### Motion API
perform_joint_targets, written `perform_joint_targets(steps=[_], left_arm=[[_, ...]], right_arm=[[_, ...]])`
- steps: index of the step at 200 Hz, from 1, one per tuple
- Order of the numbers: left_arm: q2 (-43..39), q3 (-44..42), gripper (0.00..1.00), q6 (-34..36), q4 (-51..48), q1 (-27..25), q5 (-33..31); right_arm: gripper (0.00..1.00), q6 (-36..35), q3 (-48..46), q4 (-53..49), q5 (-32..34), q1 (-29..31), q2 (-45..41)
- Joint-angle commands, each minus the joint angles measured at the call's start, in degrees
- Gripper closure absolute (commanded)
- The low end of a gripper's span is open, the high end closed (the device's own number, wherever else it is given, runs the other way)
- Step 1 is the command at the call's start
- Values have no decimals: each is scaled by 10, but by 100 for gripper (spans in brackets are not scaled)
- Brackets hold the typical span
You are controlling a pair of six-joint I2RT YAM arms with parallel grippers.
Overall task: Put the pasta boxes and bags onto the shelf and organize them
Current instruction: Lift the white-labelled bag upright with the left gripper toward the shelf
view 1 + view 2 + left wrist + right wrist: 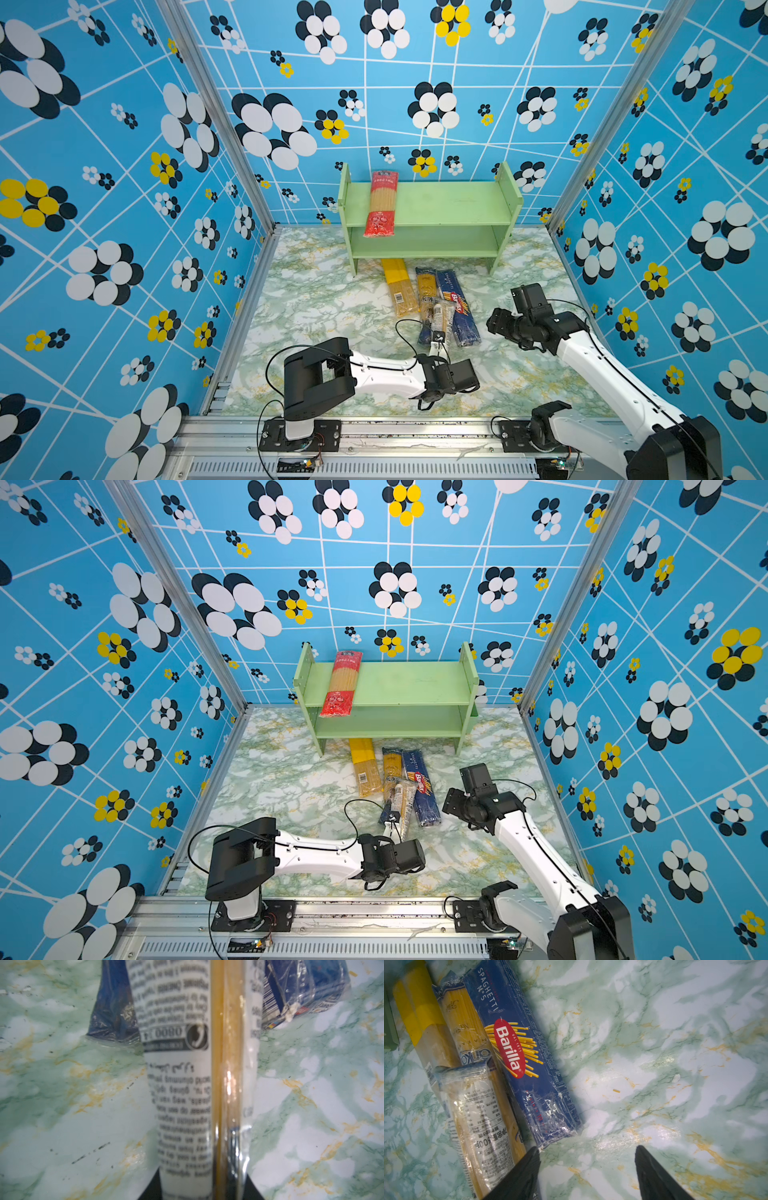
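Shows the left gripper clamped on the near end of a white-labelled clear spaghetti bag; in the left wrist view, shows that bag filling the gap between the dark fingers. Finds the bag lying partly atop a blue-and-yellow spaghetti bag on the marbled tabletop. Sets a dark blue Barilla box just beside at 3 o'clock and a plain yellow barcoded bag just beside at 9 o'clock, all pointing roughly towards 12. Puts the right gripper at 3 o'clock of the box's near end, jaws apart over bare tabletop, one fingertip just at the box corner. Locates the pale-green two-tier shelf at 12 o'clock of the packs. Bears, on the upper tier towards 9 o'clock, a red-ended clear spaghetti bag overhanging the front edge.
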Motion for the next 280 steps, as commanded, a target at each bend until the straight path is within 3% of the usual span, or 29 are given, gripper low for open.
perform_joint_targets(steps=[1, 152, 280], left_arm=[[-37, -10, 100, 23, -37, 11, -12], [-269, -16, 100, 142, -48, 13, -32], [-390, 92, 100, 311, -40, 35, -32]], right_arm=[[25, 5, 2, -2, 5, -4, -6], [25, -5, 26, 4, -4, -4, 31], [23, -47, 57, 5, -58, -4, 43]])
